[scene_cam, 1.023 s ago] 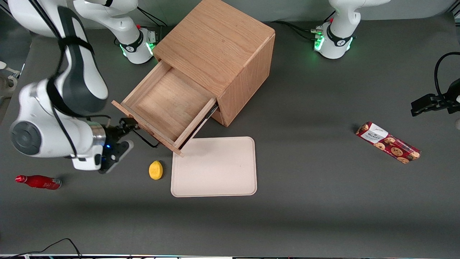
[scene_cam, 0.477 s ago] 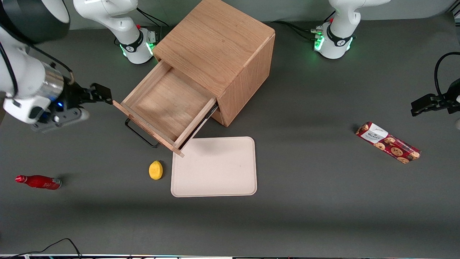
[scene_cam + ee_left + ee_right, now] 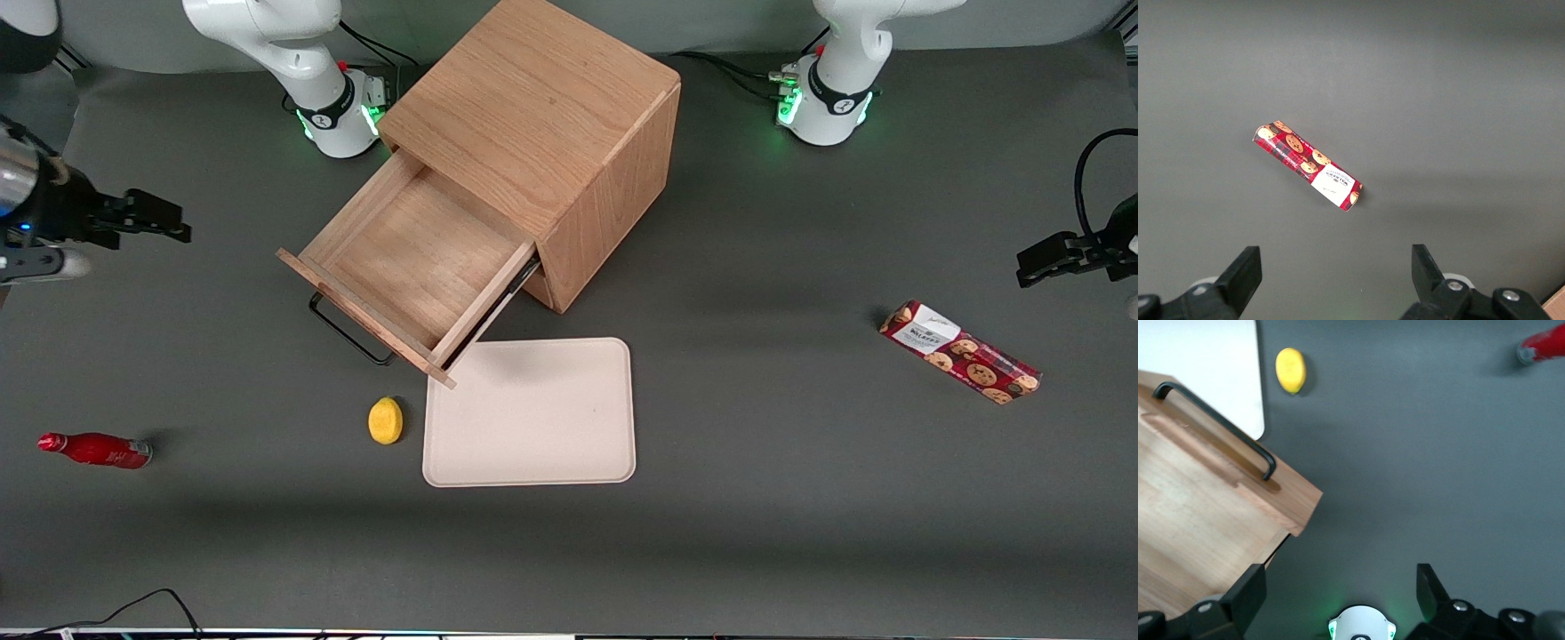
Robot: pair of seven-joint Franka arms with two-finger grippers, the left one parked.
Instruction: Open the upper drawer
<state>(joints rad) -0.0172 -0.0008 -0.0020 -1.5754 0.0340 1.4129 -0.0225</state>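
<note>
The oak cabinet stands at the back of the table. Its upper drawer is pulled far out, and its bare wooden floor shows. The drawer's black bar handle sticks out from its front panel, with nothing touching it. My gripper is open and holds nothing. It hangs above the table well away from the drawer, toward the working arm's end. In the right wrist view, the open gripper looks down on the drawer's front corner and the handle.
A cream tray lies just in front of the drawer, nearer the front camera, with a yellow lemon beside it. A red bottle lies toward the working arm's end. A cookie box lies toward the parked arm's end.
My gripper has let go of the handle. It has risen and drawn away from the drawer toward the working arm's end of the table. The drawer has stayed pulled out.
</note>
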